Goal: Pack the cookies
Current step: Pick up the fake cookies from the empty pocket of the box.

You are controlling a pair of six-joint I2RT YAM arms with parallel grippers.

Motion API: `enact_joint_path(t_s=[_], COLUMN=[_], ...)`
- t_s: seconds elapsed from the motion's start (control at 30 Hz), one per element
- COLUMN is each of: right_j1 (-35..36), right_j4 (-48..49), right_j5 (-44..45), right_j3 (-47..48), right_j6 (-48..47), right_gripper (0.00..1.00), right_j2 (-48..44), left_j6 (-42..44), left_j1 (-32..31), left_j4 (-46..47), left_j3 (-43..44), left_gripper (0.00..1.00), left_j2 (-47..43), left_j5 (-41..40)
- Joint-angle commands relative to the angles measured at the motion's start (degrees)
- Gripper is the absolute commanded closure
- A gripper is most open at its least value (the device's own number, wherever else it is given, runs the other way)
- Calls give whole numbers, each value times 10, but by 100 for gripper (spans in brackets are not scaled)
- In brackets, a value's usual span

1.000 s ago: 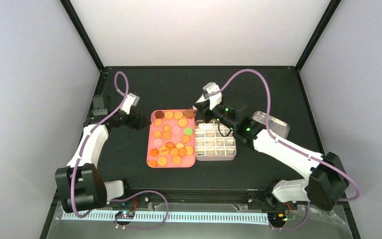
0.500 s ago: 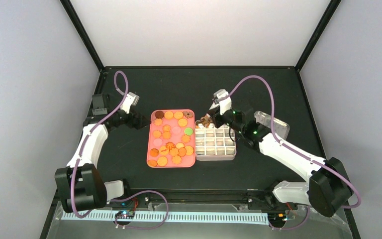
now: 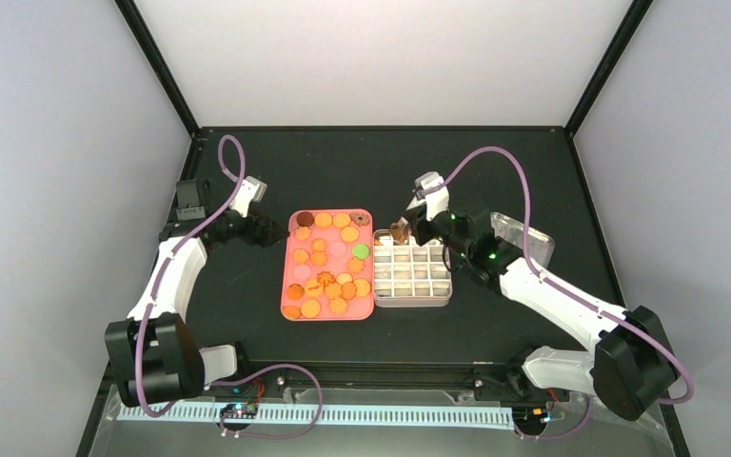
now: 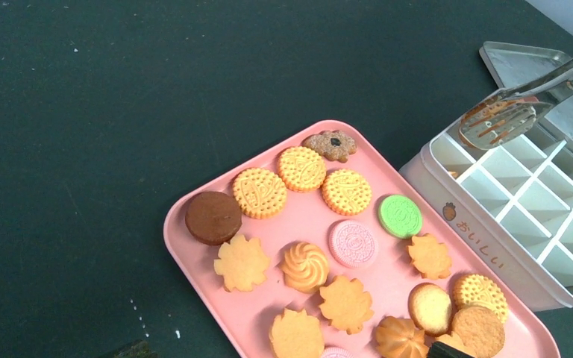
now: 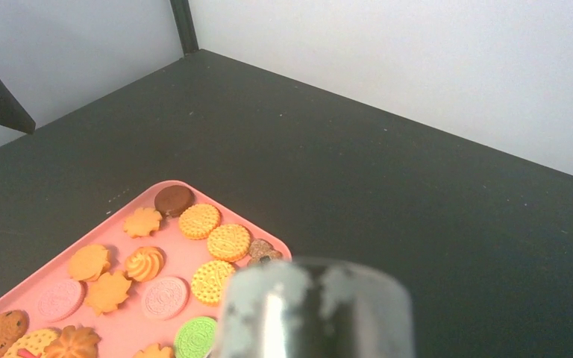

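A matte black surface [image 3: 343, 171] carries a pink, round-cornered plastic tray [image 3: 285, 271]. Just beside its right edge sits a white box divided into square compartments [image 3: 413, 301], with a shiny rectangular lid [image 3: 533, 243] lying farther right.

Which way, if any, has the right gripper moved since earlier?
Yes: the right gripper moved rightward, from over the pink tray to over the white box.

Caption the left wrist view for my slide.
Metal tongs hold a cookie above the divided white box, beside a pink tray of assorted cookies.
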Motion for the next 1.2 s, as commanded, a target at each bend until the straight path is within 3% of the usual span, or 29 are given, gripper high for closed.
enact_joint_path(t_s=[0.0,0.1,0.43,0.57,0.73,0.9,1.17], right_j1=[-10,-10,-10,-10,-10,0,104], right_j4=[35,36,31,26,25,24,39], right_j5=[4,3,-7,-1,-17,-51,-33], right_j3=[-5,-5,3,8,11,26,51], right_j6=[0,-2,-4,-7,-6,2,9], right_gripper=[96,94,72,68,71,80,81], right_j2=[-14,-12,-4,-8,-22,-34,-15], left_j6=[8,10,9,6,5,8,5], left_j1=[3,3,3,3,3,3,3], left_j4=[-3,-4,-3,-1,0,-1,-2], left_j3=[13,14,13,15,15,16,19], left_gripper=[3,2,3,2,2,2,2], left_j2=[-7,-7,-8,-7,-8,-8,-9], left_j5=[21,21,21,21,21,18,13])
